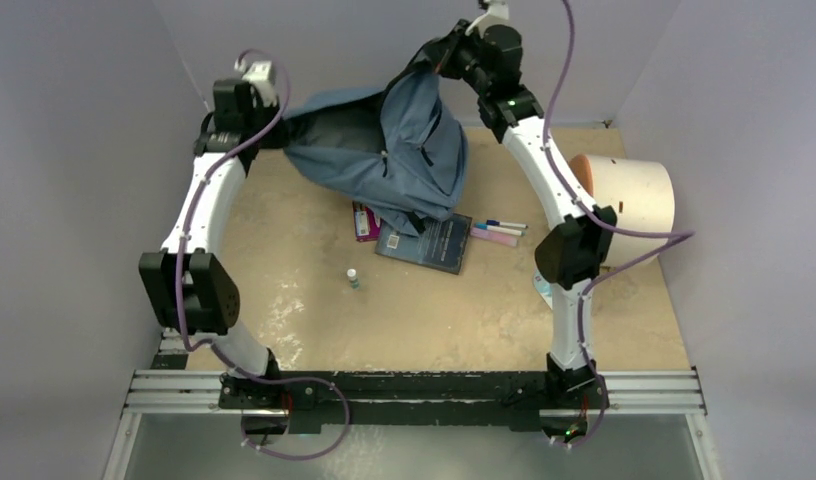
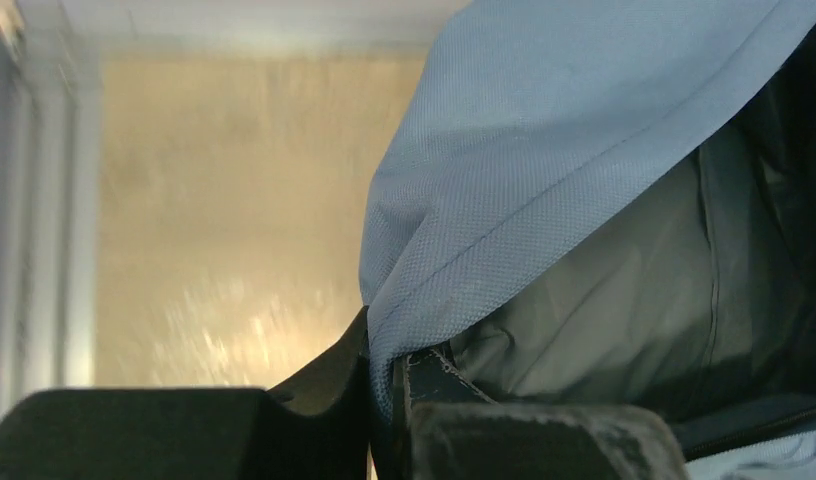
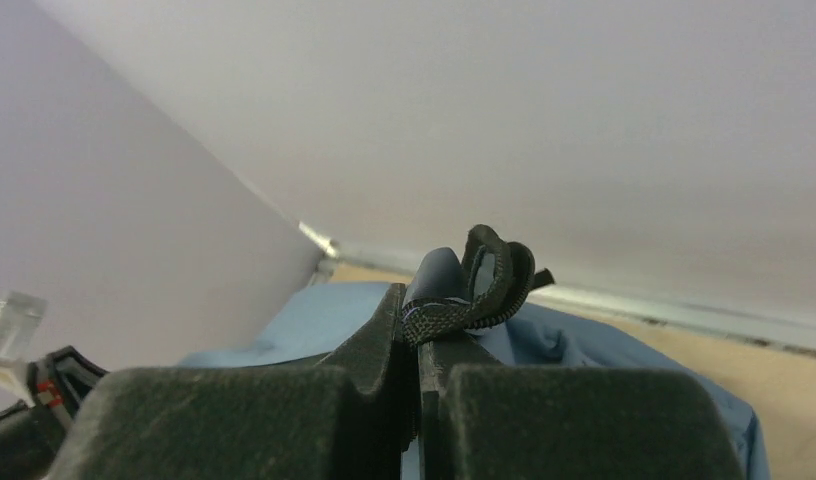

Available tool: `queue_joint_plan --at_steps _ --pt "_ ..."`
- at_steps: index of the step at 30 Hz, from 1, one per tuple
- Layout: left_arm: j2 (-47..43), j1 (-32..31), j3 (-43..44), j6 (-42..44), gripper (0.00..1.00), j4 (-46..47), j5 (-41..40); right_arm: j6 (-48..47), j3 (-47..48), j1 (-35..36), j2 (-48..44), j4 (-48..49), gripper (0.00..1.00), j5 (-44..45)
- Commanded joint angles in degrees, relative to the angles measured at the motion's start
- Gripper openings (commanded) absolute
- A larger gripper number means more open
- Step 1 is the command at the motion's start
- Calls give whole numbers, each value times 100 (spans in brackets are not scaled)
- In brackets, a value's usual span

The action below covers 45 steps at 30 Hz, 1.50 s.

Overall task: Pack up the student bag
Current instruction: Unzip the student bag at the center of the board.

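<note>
The grey-blue student bag (image 1: 404, 150) hangs stretched between my two grippers at the back of the table, its mouth open and the dark lining showing. My left gripper (image 1: 274, 125) is shut on the bag's blue fabric edge (image 2: 454, 250) at the left. My right gripper (image 1: 454, 50) is raised at the back and is shut on the bag's black webbing loop (image 3: 479, 295). The bag's lower part rests on the table over a dark book (image 1: 429, 242).
On the table lie a pink-purple packet (image 1: 365, 221), several pens (image 1: 499, 231) and a small white bottle (image 1: 353, 278). A white cylinder with an orange face (image 1: 629, 200) stands at the right. Grey walls close the left, back and right.
</note>
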Motion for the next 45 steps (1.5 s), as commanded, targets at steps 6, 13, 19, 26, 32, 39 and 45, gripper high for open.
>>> queue_joint_plan --at_steps 6,13,19,26,32,39,45 --pt "-1812 1019 -2702 -1731 0 1062 1104 192 728 62 596 1143 0 -817" --pt "-2464 1295 -3660 -2315 0 1521 1345 68 1122 1036 1105 1396 0 -1117" --pt "-2857 2189 -4609 -3540 0 2327 2326 252 1122 1642 1408 1879 0 -1488" --pt "-3315 2633 -5597 -4689 0 3334 2506 -144 812 2002 1464 1886 5 -1897" --pt "-3674 3248 -6727 -6485 0 4670 2676 -219 611 2014 1398 1787 13 -2011" --pt "-3222 3685 -7093 -7881 0 6392 3031 -189 932 2024 1432 1718 3 -2025" --pt "-2821 3660 -6608 -7950 0 6896 3364 361 1181 2022 1629 2511 2 -2047"
